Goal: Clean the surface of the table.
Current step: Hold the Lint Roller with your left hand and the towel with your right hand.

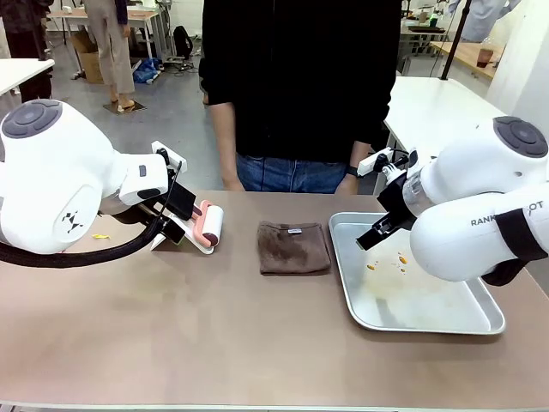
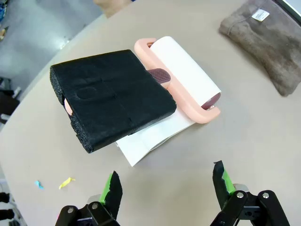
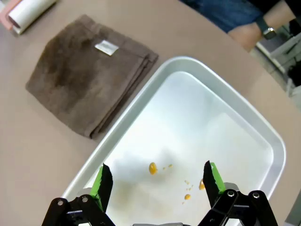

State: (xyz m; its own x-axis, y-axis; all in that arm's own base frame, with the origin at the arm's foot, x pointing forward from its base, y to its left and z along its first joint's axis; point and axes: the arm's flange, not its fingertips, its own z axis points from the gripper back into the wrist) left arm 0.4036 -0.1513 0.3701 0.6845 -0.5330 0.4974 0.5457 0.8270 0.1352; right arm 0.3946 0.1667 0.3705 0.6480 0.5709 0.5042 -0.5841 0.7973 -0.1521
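L pincer [image 2: 165, 170] spread, nr lint roller [image 2: 186, 70] — on table [image 2: 263, 155]

The left arm [image 1: 51, 180] is reaching in from the left side, and its wrist is bending inward toward the middle. The left gripper [image 2: 167, 181] is pointing down at a slant. Its two fingers [image 2: 113, 188] are standing wide apart and are gripping nothing. The right arm [image 1: 480, 223] is reaching in from the right side, with its big joint folded. The right gripper [image 3: 157, 176] is pointing downward too, and its fingers [image 3: 211, 176] are spread wide and are holding nothing.
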